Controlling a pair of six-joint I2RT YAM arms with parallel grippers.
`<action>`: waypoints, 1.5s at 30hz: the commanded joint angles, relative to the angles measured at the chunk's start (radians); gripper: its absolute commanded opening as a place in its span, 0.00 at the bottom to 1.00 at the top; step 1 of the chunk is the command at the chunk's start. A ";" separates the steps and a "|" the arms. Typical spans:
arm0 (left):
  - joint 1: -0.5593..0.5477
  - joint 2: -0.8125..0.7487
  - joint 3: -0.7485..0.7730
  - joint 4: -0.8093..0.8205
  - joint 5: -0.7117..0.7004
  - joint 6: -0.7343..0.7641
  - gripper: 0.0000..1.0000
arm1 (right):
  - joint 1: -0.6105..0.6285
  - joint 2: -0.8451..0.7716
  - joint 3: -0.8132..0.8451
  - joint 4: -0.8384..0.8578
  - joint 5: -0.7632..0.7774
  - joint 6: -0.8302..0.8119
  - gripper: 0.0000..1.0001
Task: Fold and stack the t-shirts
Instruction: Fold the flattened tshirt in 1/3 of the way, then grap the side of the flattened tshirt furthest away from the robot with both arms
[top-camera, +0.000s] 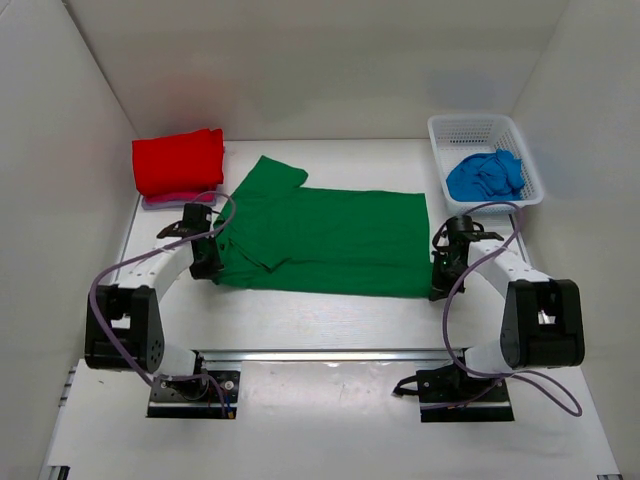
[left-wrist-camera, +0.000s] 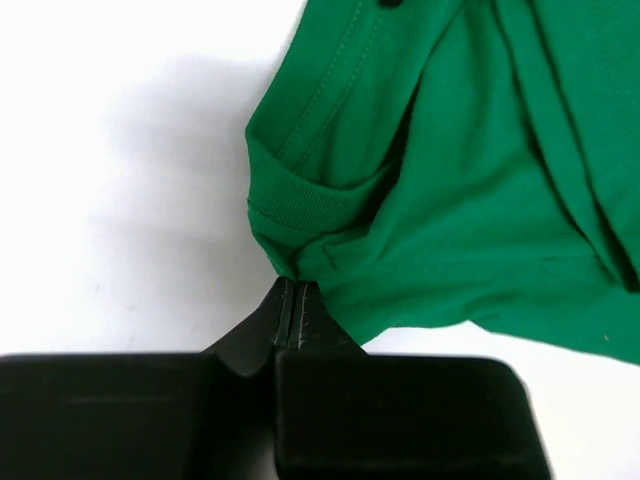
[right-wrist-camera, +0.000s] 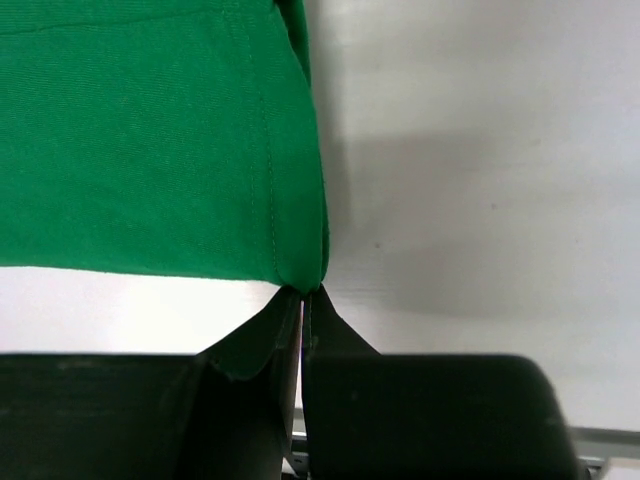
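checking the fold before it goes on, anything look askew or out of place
The green t-shirt has one sleeve jutting out past its far left edge. The blue t-shirt sits crumpled in the basket.

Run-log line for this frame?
left gripper: shut on green t-shirt | right gripper: shut on green t-shirt | red t-shirt: folded | blue t-shirt: in basket

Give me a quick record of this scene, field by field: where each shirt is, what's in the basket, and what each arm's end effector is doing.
green t-shirt: lying across the middle of the table, one sleeve sticking out at the far left
left end effector: shut on the green t-shirt's edge by a sleeve
right end effector: shut on its hem corner
red t-shirt: folded, far left, on top of the pink t-shirt
blue t-shirt: crumpled inside the white basket, far right
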 joint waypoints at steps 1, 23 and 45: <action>-0.015 -0.087 -0.016 -0.089 0.023 0.024 0.00 | -0.026 -0.042 -0.005 -0.055 -0.008 -0.049 0.00; -0.059 -0.046 -0.016 -0.168 0.050 0.007 0.00 | -0.071 0.003 0.020 -0.101 -0.023 -0.132 0.00; -0.036 -0.123 0.229 -0.281 0.158 0.059 0.71 | -0.086 -0.082 0.246 -0.285 0.046 -0.164 0.79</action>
